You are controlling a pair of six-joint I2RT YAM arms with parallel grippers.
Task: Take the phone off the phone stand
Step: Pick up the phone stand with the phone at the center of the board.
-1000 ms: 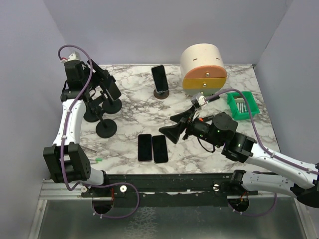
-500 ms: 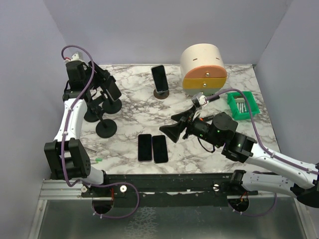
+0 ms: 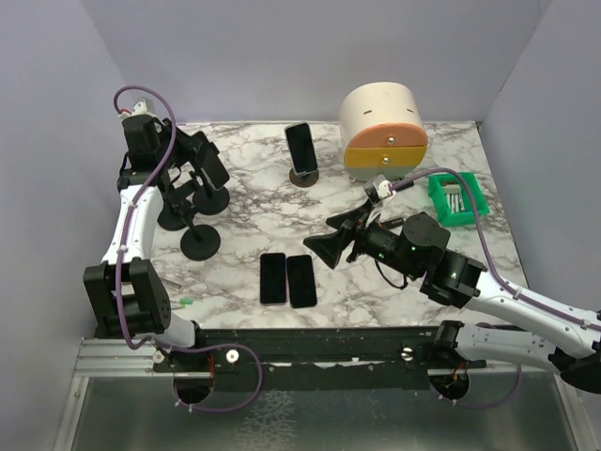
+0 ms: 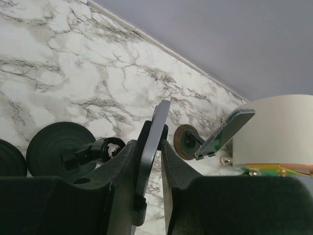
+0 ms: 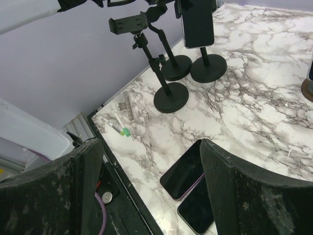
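Top view: the left gripper [image 3: 195, 143] is clamped on the phone [image 3: 215, 169], which is held upright just above the phone stand [image 3: 212, 200]. Other black stands [image 3: 199, 242] sit close to the left of that stand and nearer the arms. The right gripper [image 3: 326, 249] is well right of the stand, spread wide and holding nothing. Two flat phones [image 3: 287, 280] lie on the table to the near right of the stand.

Left wrist: the phone [image 4: 156, 129] is edge-on, pinched between both fingers [image 4: 122, 169]. The stand's head is just left of it; I cannot tell whether they touch.

Right wrist: the fingers [image 5: 239, 191] are far apart with nothing between them. The phone [image 5: 198, 22] is directly over the stand's pole. I cannot tell whether it is seated or lifted clear.
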